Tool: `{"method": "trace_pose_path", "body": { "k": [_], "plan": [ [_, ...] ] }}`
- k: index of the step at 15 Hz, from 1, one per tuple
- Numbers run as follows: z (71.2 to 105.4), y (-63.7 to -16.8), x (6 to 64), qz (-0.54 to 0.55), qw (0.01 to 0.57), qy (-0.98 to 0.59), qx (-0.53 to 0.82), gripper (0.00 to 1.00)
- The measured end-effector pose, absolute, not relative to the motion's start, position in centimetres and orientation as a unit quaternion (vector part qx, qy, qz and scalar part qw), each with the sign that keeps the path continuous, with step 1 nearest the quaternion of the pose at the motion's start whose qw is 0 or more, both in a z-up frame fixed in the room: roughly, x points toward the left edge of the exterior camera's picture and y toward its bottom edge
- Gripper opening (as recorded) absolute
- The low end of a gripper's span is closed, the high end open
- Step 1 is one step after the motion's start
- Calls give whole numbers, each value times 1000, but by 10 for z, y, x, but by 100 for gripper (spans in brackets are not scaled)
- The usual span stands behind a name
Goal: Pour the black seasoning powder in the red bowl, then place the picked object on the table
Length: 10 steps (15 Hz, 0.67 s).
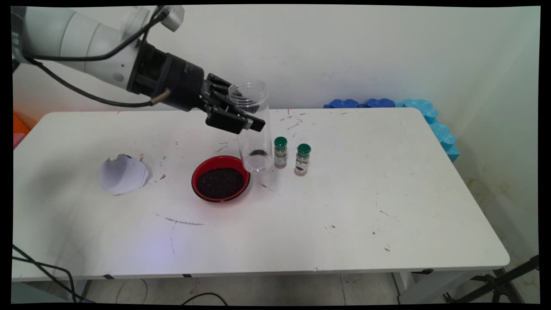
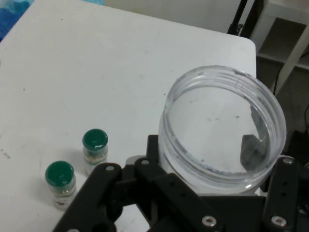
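A tall clear plastic jar stands upright with its mouth open, and my gripper is shut on its upper part. A few dark grains lie at its bottom. Its base is right beside a red bowl filled with dark grains; whether it rests on the table I cannot tell. In the hand view the jar's round mouth fills the space between my fingers. Two small green-capped spice bottles stand just right of the jar, and both bottles show in the hand view too.
A crumpled piece of white paper lies left of the bowl. Blue foam pieces line the white table's far right corner. Cables hang at the table's near left edge.
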<state>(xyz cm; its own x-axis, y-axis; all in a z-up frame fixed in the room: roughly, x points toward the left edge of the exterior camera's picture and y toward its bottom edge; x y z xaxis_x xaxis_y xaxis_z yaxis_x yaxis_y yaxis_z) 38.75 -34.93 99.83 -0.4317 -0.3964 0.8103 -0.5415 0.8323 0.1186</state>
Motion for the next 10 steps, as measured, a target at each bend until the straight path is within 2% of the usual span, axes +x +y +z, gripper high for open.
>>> {"method": "trace_pose_path", "body": {
  "k": [10],
  "plan": [
    [993, -348, 379, 95, 453, -849, 257, 0]
  ]
}}
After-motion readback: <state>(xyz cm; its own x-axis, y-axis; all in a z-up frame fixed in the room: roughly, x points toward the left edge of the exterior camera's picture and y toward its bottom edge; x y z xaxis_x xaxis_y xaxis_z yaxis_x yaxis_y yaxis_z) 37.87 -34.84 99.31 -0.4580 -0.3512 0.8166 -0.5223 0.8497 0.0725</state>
